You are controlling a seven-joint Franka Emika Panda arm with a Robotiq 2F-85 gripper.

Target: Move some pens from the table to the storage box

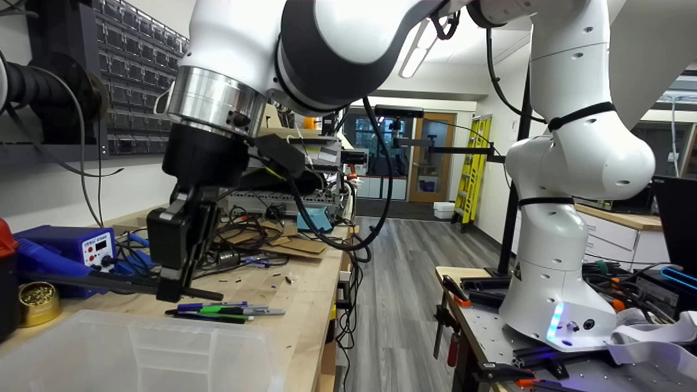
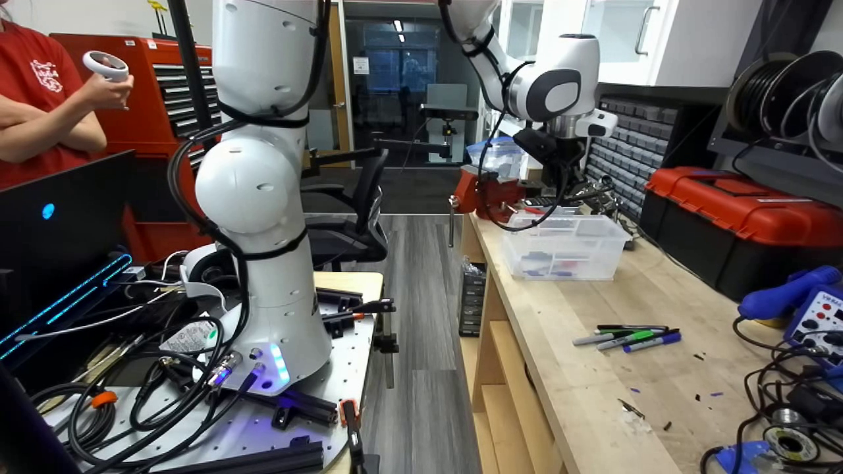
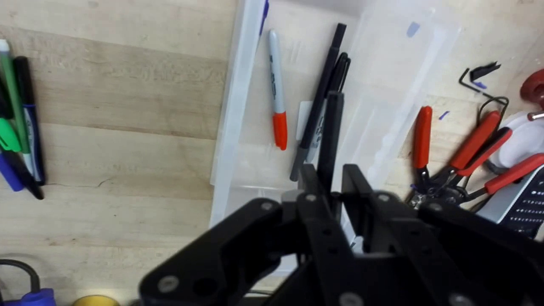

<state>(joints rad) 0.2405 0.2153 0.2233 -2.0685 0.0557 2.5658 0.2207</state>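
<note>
My gripper [image 1: 188,288] is above the clear storage box [image 1: 109,354] and shut on a black pen [image 3: 332,131], which lies level across the fingers. It shows in an exterior view as a dark rod [image 1: 204,294]. The box [image 2: 566,253] stands on the table. In the wrist view it holds an orange-capped marker [image 3: 276,80], a long dark pen [image 3: 318,102], and another pen partly hidden by the held one. Several pens [image 2: 632,336] in black, green, blue and grey lie in a loose pile on the table beside the box; they also show in the wrist view [image 3: 19,114].
Red-handled pliers [image 3: 461,146] lie beside the box. A red vise [image 2: 484,196] stands at the bench end. A red and black toolbox [image 2: 744,230] stands along the wall. A blue soldering station [image 1: 81,253] and tangled cables [image 1: 245,239] occupy the bench. A person [image 2: 49,99] stands behind.
</note>
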